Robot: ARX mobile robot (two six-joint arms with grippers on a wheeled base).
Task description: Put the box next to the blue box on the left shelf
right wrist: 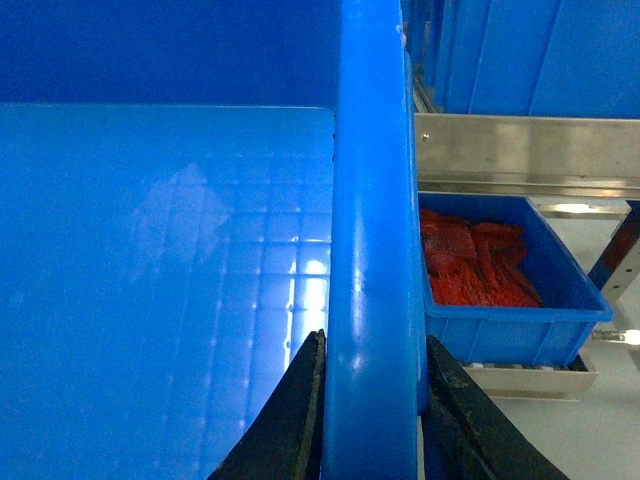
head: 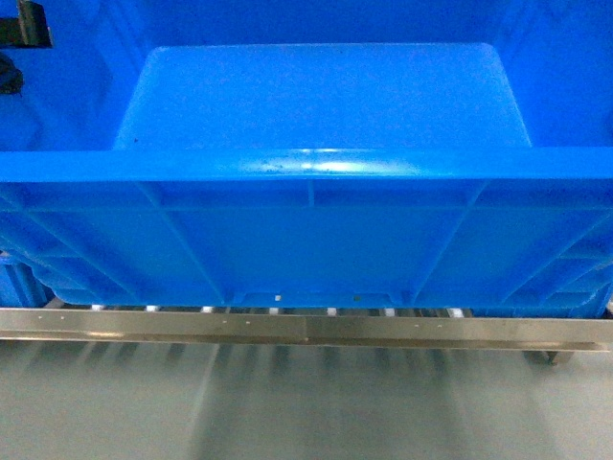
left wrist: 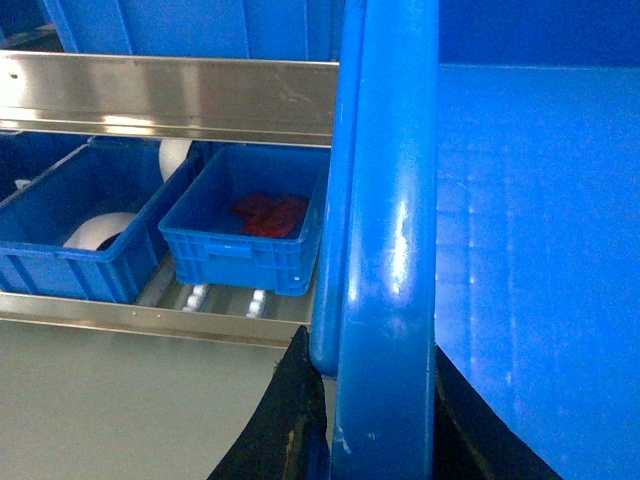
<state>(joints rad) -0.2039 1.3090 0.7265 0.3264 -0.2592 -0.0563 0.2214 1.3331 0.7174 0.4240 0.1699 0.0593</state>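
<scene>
the left gripper clamps the box's left rim, one dark finger outside the wall and the other just showing inside, low in the left wrist view. the right gripper grips the opposite rim the same way, a black finger on the inner side and another on the outer side, the thick blue rim pinched between them.

in the head view the box fills nearly the whole frame. its near wall, ribbed with diagonal braces, faces the camera, and its smooth floor shows beyond the rim. its underside sits just above or on the white rollers of the shelf, whose steel front rail runs across below it; whether it rests fully on the rollers cannot be told. grey floor lies nearer than the rail.

to the left of the box, on a lower level, the left wrist view shows a small blue bin holding something red, standing on rollers just beside the box's wall. further left is another blue bin with a white roll in it. a steel rail crosses above them, with more blue beyond.

to the right, the right wrist view shows a blue bin full of red pieces, close beside the box's right wall and lower down, under another steel rail.
</scene>
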